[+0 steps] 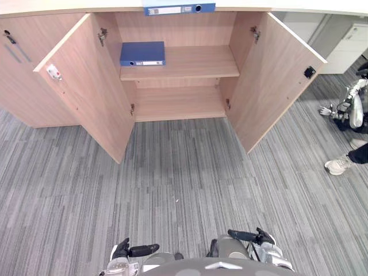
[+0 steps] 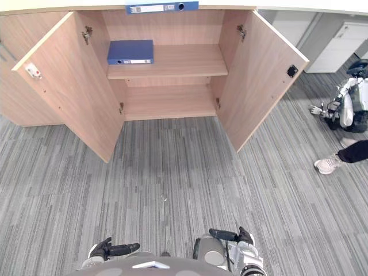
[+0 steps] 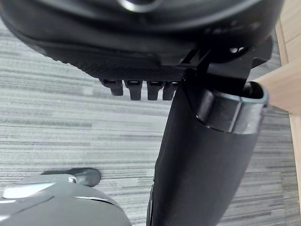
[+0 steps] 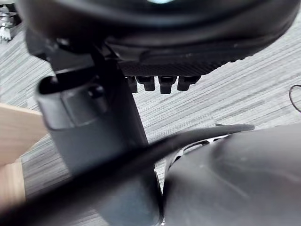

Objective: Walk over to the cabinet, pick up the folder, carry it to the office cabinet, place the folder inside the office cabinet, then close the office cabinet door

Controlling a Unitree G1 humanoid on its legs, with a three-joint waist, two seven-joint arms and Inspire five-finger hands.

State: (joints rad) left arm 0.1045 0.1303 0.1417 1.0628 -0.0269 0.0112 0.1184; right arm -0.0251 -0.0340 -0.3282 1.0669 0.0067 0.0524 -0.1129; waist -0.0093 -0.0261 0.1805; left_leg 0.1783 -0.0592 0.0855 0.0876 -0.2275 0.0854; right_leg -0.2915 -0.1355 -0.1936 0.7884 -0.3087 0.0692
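Both empty, fingers straight: left hand (image 1: 135, 250), right hand (image 1: 250, 236), held low, well apart from cabinet (image 1: 178, 29). Folder (image 1: 142, 53) lies on upper shelf (image 1: 198, 62). Risk: doors (image 1: 86, 86) gape wide; a glancing push could leave one ajar.

Both arms are held low, close in front of the body. The left robot hand (image 1: 129, 250) is empty, its fingers straight and pointing inward. The right robot hand (image 1: 256, 236) is likewise empty, with straight fingers pointing inward.

Blue folder (image 1: 142, 53) sits against a pale, wood-grained cabinet (image 1: 86, 92). There's a second folder (image 1: 179, 8), blue too, with a white label (image 1: 164, 10). The carpet (image 1: 172, 184) runs grey in fine streaks, and there's a white shoe (image 1: 338, 165).
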